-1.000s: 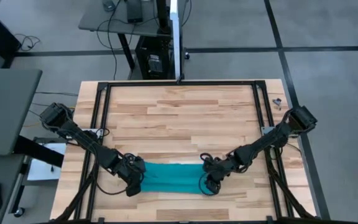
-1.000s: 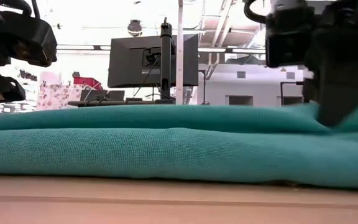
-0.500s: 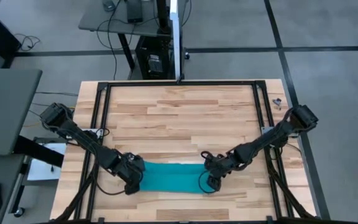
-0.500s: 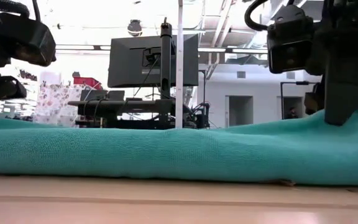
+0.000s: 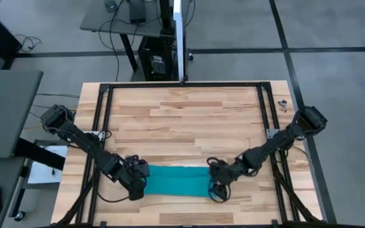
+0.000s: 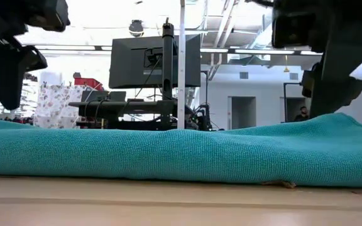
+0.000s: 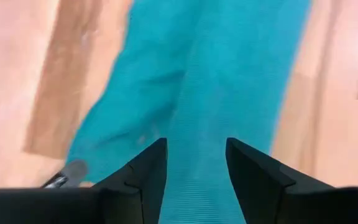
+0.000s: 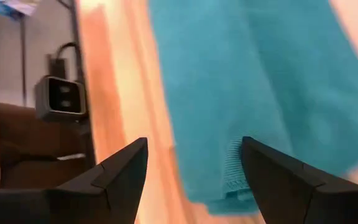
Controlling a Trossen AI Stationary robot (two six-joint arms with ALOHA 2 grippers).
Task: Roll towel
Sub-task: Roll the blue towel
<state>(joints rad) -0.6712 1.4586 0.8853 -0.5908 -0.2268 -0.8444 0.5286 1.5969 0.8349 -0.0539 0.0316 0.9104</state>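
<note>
The towel lies as a long teal band across the lower middle of the high view, flat on the wooden counter near its lower edge. It looks soft, light and limp: in the low view it sags into a low mound with a raised hump at the right. It will likely drape and bunch rather than hold a shape, and may slide on the smooth wood. The short ends seem the best places to take hold, pinching both layers at the edge.

The left end effector sits at the towel's left end, fingers spread and released, cloth showing between them. The right end effector is at the towel's right end, also released with fingers wide, the hemmed corner just beyond.
</note>
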